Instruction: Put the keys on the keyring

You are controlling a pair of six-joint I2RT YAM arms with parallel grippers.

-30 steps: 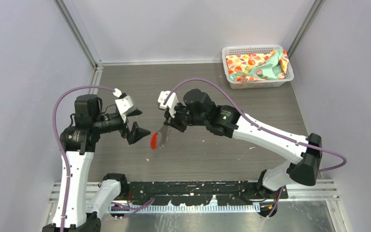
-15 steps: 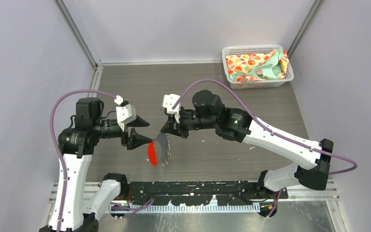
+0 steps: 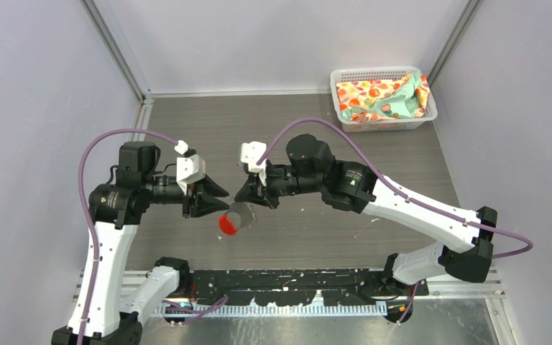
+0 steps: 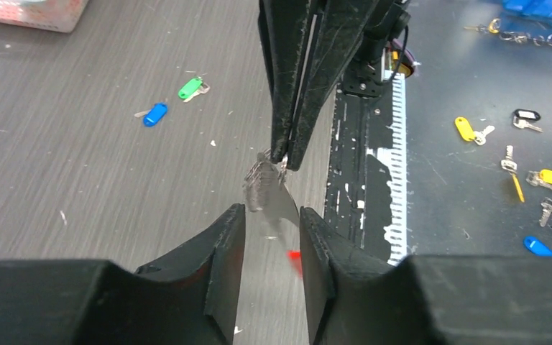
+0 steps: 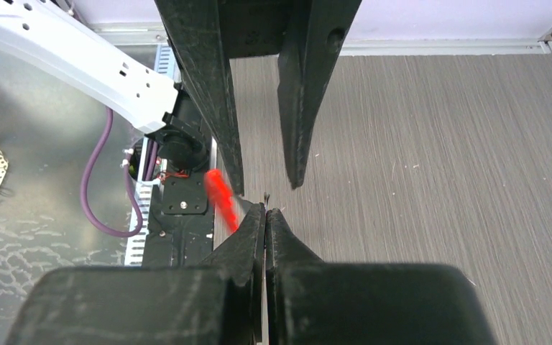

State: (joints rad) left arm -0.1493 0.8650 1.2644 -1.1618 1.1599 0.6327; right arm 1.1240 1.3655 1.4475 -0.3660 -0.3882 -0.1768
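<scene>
My right gripper (image 3: 244,200) (image 5: 264,210) is shut on the top of the keyring (image 3: 238,214) (image 4: 264,188), which hangs blurred in the air above the table. The keyring's red tag (image 3: 226,225) (image 5: 223,195) swings below it. My left gripper (image 3: 222,202) (image 4: 271,213) faces the right one, its jaws a small gap apart on either side of the hanging ring, with no visible contact. The keys lie on the table in the left wrist view, the blue-headed one (image 4: 155,113) beside the green-headed one (image 4: 190,88).
A white basket (image 3: 374,71) holding colourful cloth stands at the back right of the table. Several other tagged keys (image 4: 543,176) lie on the metal surface past the table's near edge, beyond the black rail (image 3: 295,280).
The left gripper has moved right up to the keyring and its jaws have narrowed. The keyring and red tag have swung and risen higher, still hanging from the right gripper.
</scene>
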